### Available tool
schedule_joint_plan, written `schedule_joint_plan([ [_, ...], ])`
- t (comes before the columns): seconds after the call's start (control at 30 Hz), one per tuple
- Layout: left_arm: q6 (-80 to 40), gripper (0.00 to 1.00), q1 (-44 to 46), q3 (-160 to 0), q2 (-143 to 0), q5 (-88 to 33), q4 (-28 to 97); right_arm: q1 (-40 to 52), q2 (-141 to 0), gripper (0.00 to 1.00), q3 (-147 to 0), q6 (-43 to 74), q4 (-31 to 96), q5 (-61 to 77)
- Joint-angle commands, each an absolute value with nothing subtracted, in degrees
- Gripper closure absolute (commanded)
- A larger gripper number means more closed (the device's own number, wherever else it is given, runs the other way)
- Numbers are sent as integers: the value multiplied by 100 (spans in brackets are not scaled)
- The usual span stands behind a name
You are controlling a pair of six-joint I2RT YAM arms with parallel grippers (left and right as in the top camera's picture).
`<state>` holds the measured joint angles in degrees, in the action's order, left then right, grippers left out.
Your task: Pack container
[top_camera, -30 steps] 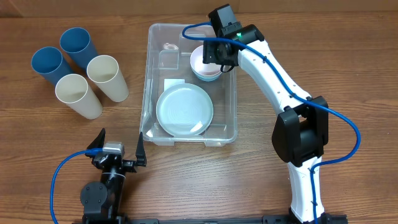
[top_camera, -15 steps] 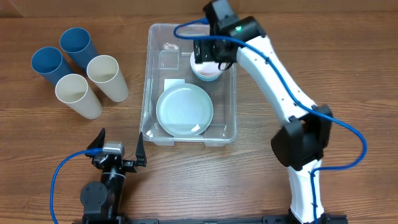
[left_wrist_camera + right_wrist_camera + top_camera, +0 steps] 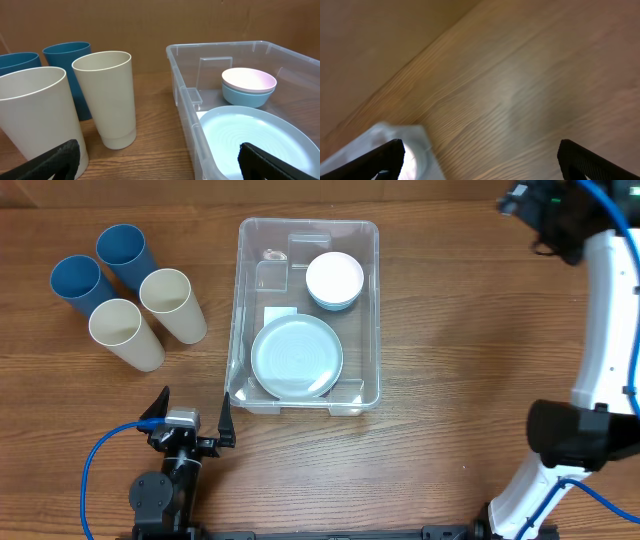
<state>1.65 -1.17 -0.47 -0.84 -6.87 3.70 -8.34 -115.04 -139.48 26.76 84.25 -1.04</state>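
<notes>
Tabletop (image 3: 460,330): mid-brown, wood grain, streaky.
Container (image 3: 308,222): clear, colourless; label (image 3: 281,313) white.
Plate (image 3: 296,357): pale blue-green, faint concentric rings.
Top bowl (image 3: 334,276): pinkish white. Lower bowl (image 3: 247,96): lt blue.
Blue cups (image 3: 125,252), (image 3: 78,282): dk blue. Cream cups (image 3: 170,302), (image 3: 122,330): off-white.
Right arm (image 3: 610,310): white w/ black joints.
Cable (image 3: 85,480): bright blue.
Left pincer (image 3: 192,405): black.

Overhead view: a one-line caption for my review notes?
Clear container holds a plate and stacked bowls; four cups stand beside it; left hand open.

No writing is legible, even on the container's (image 3: 309,222) white label (image 3: 281,313).
</notes>
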Motion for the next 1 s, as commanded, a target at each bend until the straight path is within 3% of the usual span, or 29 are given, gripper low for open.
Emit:
schedule_joint_plan([
  [0.0, 128, 0, -158, -27, -25, -709, 379, -1417, -11491, 0, -13983, 2746, 8436, -165],
  [0.2, 128, 0, -158, -27, -25, -711, 379, -2088, -11491, 0, -13983, 2746, 8433, -163],
  [0.4, 252, 0, -158, -27, -25, -423, 388, -2193, -11491, 0, -13983, 2746, 8433, -163],
  [0.57, -51, 0, -158, -224, -25, -1304, 451, -2193, -11491, 0, -13983, 2749, 8433, -163],
  [0.67, -281, 0, -158, -961, -27, -1957, 1035, -2193, -11491, 0, -13983, 2749, 8433, -163],
  [0.8, -130, 0, -158, -2324, -303, -1813, 2305, -2193, -11491, 0, -13983, 2749, 8433, -163],
  [0.97, -128, 0, -158, -4488, -2104, -1546, 3688, -2191, -11491, 0, -13983, 2749, 8433, -161],
])
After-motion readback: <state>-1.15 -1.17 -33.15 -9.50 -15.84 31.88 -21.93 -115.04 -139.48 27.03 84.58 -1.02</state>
